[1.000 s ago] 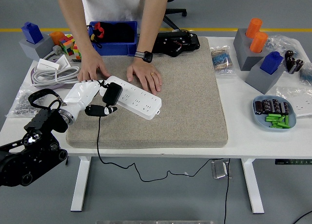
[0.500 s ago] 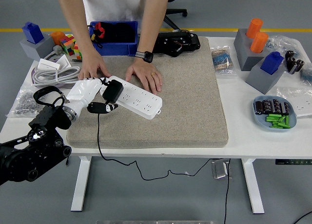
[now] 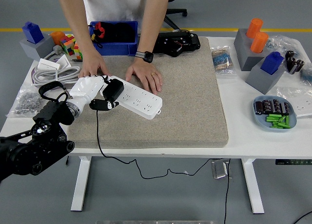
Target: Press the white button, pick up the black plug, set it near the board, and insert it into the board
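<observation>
Broadly, we are at the last step, the insertion, at a white table (image 3: 243,138) covered for most of its middle by a tan felt mat (image 3: 195,102). A person (image 3: 122,2) stands at the far side, with one hand (image 3: 92,68) flat on the mat at the board's far-left end and the other hand (image 3: 146,73) pressed on its far edge, steadying it. Our left arm (image 3: 34,146) reaches in from the lower left; the right arm is out of view.

On the mat lies the white power board (image 3: 139,99), running diagonally from upper left to lower right. Our left hand (image 3: 92,92), in its white shell, sits at the board's near-left end, its fingers closed around the black plug (image 3: 113,89). The plug stands tilted on the left end of the board, over the sockets there; whether its pins have entered a socket we cannot tell. Its black cable (image 3: 100,141) drops off the mat's near edge and loops under the table.

The next move, we judge, calls for squaring the plug to the socket face and pressing it straight down while the person holds the board; a tilted push could make the pins skid or shove the board.

Compared with a second ago, our hand and plug have moved up only very slightly, and the arm has risen with them. The person's hands have hardly shifted.
</observation>
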Controlling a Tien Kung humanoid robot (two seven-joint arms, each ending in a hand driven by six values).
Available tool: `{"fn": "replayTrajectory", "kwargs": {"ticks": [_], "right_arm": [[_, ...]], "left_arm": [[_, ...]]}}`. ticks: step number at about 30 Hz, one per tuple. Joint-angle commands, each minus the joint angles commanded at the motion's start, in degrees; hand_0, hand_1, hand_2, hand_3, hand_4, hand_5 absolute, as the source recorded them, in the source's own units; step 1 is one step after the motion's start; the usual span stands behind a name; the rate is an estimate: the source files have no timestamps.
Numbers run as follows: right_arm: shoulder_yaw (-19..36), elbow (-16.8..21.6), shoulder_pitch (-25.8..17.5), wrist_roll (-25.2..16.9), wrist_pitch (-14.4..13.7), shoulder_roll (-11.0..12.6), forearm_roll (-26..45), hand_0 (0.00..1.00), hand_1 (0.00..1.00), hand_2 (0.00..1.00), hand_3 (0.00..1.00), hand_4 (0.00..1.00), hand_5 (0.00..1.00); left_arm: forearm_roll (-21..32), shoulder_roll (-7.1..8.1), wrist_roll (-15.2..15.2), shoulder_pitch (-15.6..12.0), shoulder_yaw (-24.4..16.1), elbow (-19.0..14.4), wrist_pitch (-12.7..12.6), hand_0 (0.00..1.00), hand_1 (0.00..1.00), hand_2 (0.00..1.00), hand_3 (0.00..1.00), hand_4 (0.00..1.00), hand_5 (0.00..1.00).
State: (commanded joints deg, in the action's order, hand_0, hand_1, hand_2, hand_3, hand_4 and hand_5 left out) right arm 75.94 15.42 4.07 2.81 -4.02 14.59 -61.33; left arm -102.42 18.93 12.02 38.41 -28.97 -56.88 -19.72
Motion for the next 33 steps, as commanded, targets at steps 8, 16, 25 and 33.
{"fn": "replayTrajectory", "kwargs": {"ticks": [8, 16, 25, 33], "right_arm": [[0.03, 0.01, 0.16, -0.01, 0.0, -0.04, 0.05, 0.745, 0.621, 0.62, 0.596, 0.618, 0.389], [0.11, -0.02, 0.15, 0.01, 0.0, -0.08, 0.04, 0.745, 0.621, 0.619, 0.596, 0.618, 0.389], [0.2, 0.02, 0.1, -0.01, 0.0, -0.15, 0.0, 0.745, 0.621, 0.619, 0.596, 0.618, 0.389], [0.39, 0.07, 0.12, -0.04, 0.0, -0.18, -0.08, 0.745, 0.621, 0.618, 0.596, 0.618, 0.389]], "left_arm": [[1.37, -1.43, 0.74, 1.96, 2.67, 2.42, 0.72, 0.784, 0.819, 0.749, 0.739, 0.852, 0.367], [3.71, -1.41, 1.24, 1.72, 4.27, 4.38, 1.53, 0.782, 0.818, 0.747, 0.738, 0.85, 0.367], [4.16, -0.21, 0.61, -0.14, 1.87, 3.93, 1.25, 0.772, 0.805, 0.736, 0.729, 0.845, 0.375], [2.27, 1.23, 0.4, -1.51, -4.43, -1.72, 0.6, 0.773, 0.807, 0.74, 0.734, 0.845, 0.374]]}}
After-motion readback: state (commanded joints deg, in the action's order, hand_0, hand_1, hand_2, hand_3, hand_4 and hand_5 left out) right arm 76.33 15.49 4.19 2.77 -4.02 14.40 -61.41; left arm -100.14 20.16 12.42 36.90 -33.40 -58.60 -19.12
